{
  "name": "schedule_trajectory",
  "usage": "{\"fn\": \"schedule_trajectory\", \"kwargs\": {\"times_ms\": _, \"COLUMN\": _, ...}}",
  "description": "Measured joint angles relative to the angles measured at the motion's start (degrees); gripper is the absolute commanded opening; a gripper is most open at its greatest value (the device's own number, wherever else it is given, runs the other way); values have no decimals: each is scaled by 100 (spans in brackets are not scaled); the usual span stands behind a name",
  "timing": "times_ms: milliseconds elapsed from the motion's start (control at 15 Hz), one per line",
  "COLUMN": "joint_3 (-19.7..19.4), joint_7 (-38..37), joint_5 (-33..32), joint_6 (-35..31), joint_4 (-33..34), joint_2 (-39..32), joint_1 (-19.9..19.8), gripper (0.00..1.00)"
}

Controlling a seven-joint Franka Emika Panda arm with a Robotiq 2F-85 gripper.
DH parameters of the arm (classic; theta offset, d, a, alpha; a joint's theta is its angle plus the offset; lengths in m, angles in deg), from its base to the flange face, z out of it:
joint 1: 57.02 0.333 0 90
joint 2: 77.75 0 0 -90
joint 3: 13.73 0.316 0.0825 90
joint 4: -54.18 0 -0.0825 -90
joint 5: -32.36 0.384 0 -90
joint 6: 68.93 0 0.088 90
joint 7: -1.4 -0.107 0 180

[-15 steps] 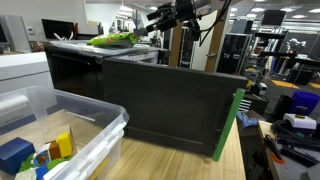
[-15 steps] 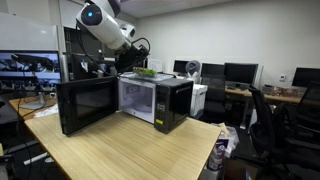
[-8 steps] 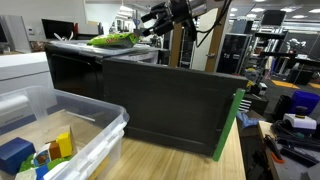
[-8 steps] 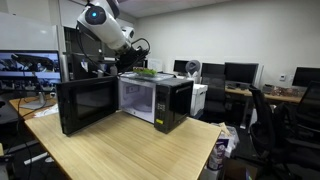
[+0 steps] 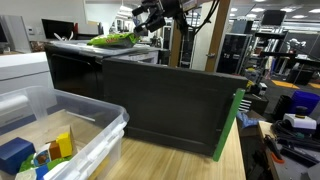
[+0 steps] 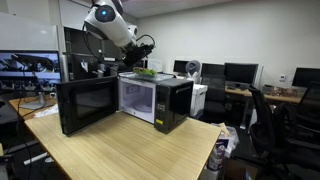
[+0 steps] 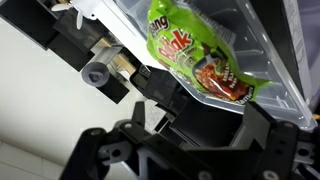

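My jaws stand wide apart and hold nothing. They hang just above the bag (image 7: 195,55), a green snack packet lying flat in a clear tray (image 7: 265,50) on top of the microwave (image 6: 158,100). In both exterior views the arm (image 6: 110,22) reaches in from high, and the jaws are near the bag but clear of it. In the wrist view the packet sits off to one side, not centred.

So I judge that lining up comes first. I should slide across until the packet lies between the fingers, then turn the wrist so the jaws close across its narrow width, not along its length. After that I should come straight down, slowly. The packet looks soft and slippery and the tray looks light, so a sideways nudge could skate both toward the microwave's edge. I would stop just short of the tray floor and pinch the puffed middle rather than a crimped end. The open door (image 6: 85,105) hangs well below my path.
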Motion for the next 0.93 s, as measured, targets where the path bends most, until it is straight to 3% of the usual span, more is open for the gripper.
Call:
{"fn": "schedule_trajectory", "kwargs": {"times_ms": 600, "joint_3": 1, "joint_7": -10, "joint_5": -145, "joint_6": -23, "joint_4": 64, "joint_2": -393, "joint_1": 1, "gripper": 99}}
{"fn": "schedule_trajectory", "kwargs": {"times_ms": 667, "joint_3": 1, "joint_7": -14, "joint_5": -110, "joint_6": -35, "joint_4": 59, "joint_2": -417, "joint_1": 1, "gripper": 74}}
{"fn": "schedule_trajectory", "kwargs": {"times_ms": 733, "joint_3": 4, "joint_7": -15, "joint_5": -24, "joint_6": -37, "joint_4": 58, "joint_2": -440, "joint_1": 2, "gripper": 73}}
{"fn": "schedule_trajectory", "kwargs": {"times_ms": 933, "joint_3": 34, "joint_7": -16, "joint_5": 283, "joint_6": -85, "joint_4": 58, "joint_2": -457, "joint_1": 26, "gripper": 50}}
